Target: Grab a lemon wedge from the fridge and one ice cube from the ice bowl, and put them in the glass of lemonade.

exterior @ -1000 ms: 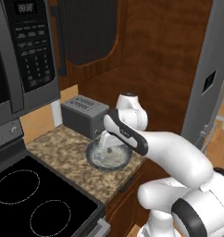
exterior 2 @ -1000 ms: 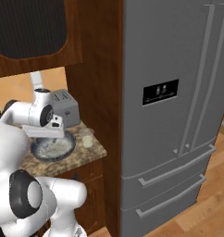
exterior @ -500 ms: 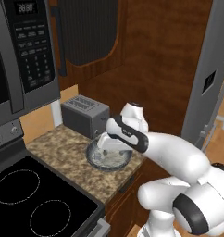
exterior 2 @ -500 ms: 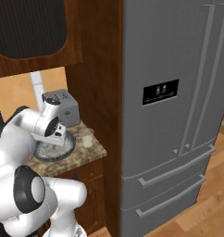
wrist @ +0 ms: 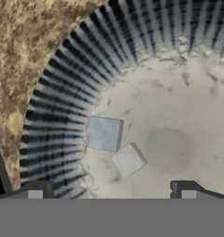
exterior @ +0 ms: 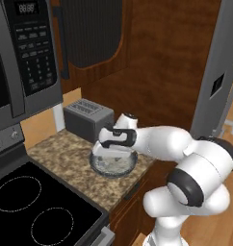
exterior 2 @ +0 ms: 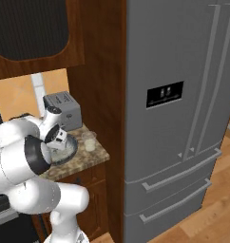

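Clearly the largest thing before us is the fridge (exterior 2: 183,109), a tall grey steel unit filling the right of the right base view, its long axis upright. We see two upper doors with long vertical handles that meet at the middle, a black dispenser panel on the left door, and two drawers below with slanted bar handles; all look closed. Left of it stands a dark wood cabinet wall, and at its foot the speckled brown stone bench (exterior: 65,158).

At the far side of the bench sits a boxy silver toaster (exterior: 88,118), its slots running left to right. Just near of it lies the ice bowl (exterior: 113,165), wide, shallow and round, resting flat with its mouth upward. Through the hand view we see its wall (wrist: 63,115) striped dark and pale like ribs, and a pale speckled floor. Two ice cubes lie on that floor, touching at a corner: a larger bluish square one (wrist: 103,133) and a smaller whitish one (wrist: 127,160) turned diagonally beside it.

Our fingers (wrist: 109,190) hang just above the bowl, pointing down into it, spread wide apart with nothing between them.

Smaller than the bowl is the glass of lemonade (exterior 2: 89,141), a short translucent tumbler standing upright on the bench, just right of the bowl and near the cabinet wall.
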### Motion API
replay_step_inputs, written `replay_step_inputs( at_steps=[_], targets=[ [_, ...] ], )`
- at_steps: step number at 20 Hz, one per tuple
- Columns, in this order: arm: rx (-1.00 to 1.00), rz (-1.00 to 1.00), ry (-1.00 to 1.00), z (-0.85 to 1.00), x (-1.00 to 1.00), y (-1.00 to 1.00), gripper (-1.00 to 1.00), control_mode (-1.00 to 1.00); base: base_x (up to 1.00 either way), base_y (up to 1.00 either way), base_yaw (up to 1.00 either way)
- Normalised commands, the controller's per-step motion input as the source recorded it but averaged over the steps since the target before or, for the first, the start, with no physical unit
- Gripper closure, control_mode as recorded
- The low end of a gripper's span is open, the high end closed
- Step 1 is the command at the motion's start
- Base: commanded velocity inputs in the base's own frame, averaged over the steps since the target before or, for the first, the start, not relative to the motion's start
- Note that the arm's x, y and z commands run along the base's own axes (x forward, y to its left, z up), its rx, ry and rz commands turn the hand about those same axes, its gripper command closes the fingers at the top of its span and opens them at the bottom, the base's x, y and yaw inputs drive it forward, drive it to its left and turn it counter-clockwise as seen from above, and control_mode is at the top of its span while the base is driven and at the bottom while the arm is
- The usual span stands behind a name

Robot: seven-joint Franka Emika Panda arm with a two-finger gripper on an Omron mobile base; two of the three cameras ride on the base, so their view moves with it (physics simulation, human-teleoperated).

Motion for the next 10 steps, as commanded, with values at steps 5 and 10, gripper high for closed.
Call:
replay_step_inputs(
  at_steps=[5,10],
  targets=[
    [0.00,-0.08,0.01,-0.28,0.39,0.29,-1.00,-1.00,0.00,0.00,0.00],
    [0.00,-0.04,0.00,-0.34,0.32,0.00,-1.00,-1.00,0.00,0.00,0.00]
  ],
)
